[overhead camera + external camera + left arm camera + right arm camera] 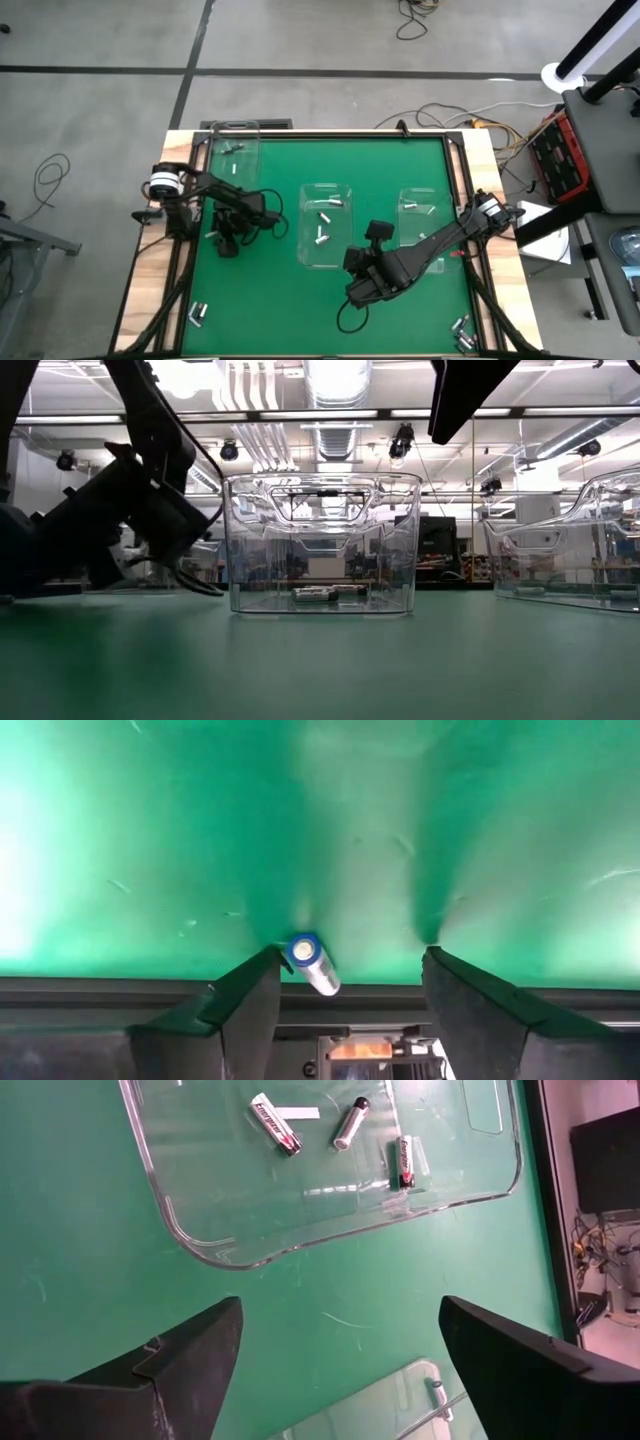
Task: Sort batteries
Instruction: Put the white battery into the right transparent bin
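Here the left gripper (350, 960) is down at the green table mat (280, 290), its two dark fingers (240, 1005) spread wide with the tips touching the mat. A small silvery cylindrical battery with a blue end (312, 963) lies between them, close against one finger and clear of the other; nothing is pinched. In the high view this gripper (226, 243) sits at the left part of the mat, between the far-left clear rectangular plastic bin (233, 150) and the middle clear bin (328, 225).

The right gripper (330, 1345) hangs above the mat with its fingers (190, 1355) spread far apart and holding nothing. In the high view it (357, 290) hovers just beside the near edge of the middle bin. Its wrist view looks down into that bin, where three silvery batteries (346, 1123) lie loose on the floor of it, apart from one another.

There are three clear bins: the far-left one, the middle one, and a right one (425, 215). The far-left bin shows three or so batteries, the right bin about two. Loose batteries also lie on the mat: a small cluster near the front left corner (198, 314), nearer the left gripper, and another cluster at the front right corner (462, 332), beyond the right gripper. Their exact counts cannot be told.
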You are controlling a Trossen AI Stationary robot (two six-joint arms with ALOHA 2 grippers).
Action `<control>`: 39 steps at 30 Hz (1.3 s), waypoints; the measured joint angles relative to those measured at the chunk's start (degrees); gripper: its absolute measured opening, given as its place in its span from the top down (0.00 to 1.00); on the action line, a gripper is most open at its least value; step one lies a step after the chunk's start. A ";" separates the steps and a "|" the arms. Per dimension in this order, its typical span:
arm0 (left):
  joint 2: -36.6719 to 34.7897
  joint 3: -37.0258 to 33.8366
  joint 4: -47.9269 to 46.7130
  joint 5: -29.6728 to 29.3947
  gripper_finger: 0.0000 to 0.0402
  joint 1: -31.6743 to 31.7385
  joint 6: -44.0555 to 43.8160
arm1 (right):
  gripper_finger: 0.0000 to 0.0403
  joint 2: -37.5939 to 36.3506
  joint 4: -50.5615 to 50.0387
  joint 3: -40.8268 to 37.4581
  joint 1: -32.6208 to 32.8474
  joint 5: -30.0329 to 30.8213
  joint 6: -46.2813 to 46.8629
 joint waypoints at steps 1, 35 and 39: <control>-0.51 0.02 0.14 0.02 0.45 0.01 -0.02 | 0.17 0.00 0.01 0.00 -0.04 0.00 -0.03; 1.69 -1.49 2.28 -0.09 0.98 -0.20 -15.97 | 0.26 -7.32 -1.51 0.00 -0.60 8.11 -1.75; 0.36 -1.01 2.20 -0.98 0.98 -1.96 -17.52 | 0.28 -11.41 -1.44 -0.03 0.14 12.99 -1.57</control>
